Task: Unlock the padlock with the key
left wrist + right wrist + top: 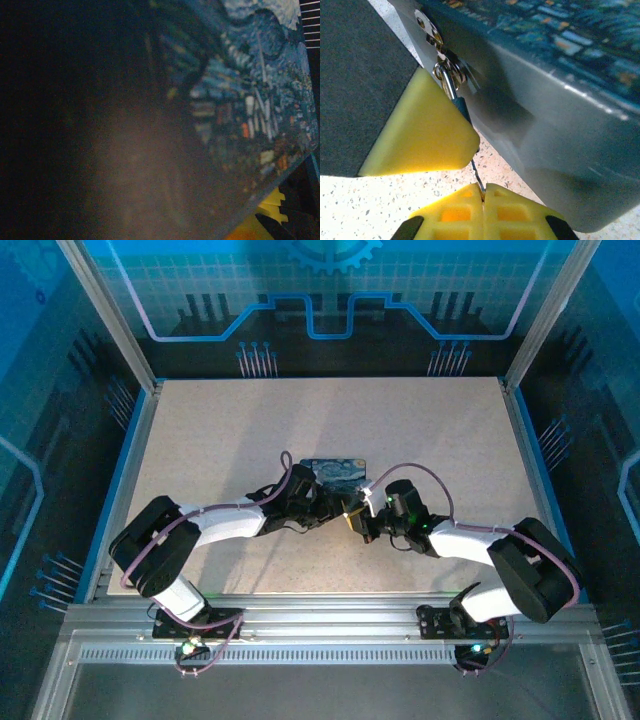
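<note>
Yellow pads (455, 215) of my right gripper (482, 194) clench the key (476, 172), aimed toward eleven o'clock into the padlock (449, 85); my left gripper (338, 506) perhaps steadies it, grip unclear.

From above, one camera overlooks the speckled beige worktop (330, 420); both wrist cameras crowd the blue swirly-painted tin box (335, 468).

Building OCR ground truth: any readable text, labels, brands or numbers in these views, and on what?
No readable text anywhere.
Tin box: painted picture, no lettering; blurred in the left wrist view.
Padlock: no stamp legible.
Key: too thin for any marking to show.
Back panel: gear and line graphics, no words.
</note>
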Controlling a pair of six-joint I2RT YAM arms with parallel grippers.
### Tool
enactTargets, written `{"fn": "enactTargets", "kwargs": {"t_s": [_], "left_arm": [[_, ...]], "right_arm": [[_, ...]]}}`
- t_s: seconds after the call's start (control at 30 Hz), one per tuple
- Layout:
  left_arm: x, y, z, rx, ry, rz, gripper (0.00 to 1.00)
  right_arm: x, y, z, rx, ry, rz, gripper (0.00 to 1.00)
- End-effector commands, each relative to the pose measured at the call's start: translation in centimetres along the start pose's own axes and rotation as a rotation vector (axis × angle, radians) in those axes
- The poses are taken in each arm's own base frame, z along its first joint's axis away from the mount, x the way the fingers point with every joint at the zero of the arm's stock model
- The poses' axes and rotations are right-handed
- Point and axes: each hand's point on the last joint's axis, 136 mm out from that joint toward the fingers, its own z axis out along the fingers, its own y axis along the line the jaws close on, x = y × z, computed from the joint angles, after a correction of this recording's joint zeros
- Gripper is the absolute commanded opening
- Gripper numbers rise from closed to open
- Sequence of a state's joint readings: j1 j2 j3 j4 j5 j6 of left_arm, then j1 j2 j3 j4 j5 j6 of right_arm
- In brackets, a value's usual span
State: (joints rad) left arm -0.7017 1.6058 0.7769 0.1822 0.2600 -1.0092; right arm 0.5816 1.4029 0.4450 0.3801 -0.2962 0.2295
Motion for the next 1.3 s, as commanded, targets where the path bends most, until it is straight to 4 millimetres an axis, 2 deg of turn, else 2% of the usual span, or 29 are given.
{"fn": "enactTargets", "kwargs": {"t_s": [0.0,0.3,1.27], "left_arm": [[0.2,-1.2,-0.9,0.04,0.017,-0.02,0.22],[0.5,-1.6,-0.9,0.054,0.034,-0.043,0.22],[1.4,-2.3,0.0,0.078,0.108,-0.076,0.23]], "right_arm": [[-2.6,0.4,-0.1,-0.02,-0.102,-0.009,0.03],[-4.0,1.1,-0.2,-0.041,-0.18,-0.01,0.03],[-13.4,3.8,-2.1,-0.124,-0.445,-0.05,0.03]]}}
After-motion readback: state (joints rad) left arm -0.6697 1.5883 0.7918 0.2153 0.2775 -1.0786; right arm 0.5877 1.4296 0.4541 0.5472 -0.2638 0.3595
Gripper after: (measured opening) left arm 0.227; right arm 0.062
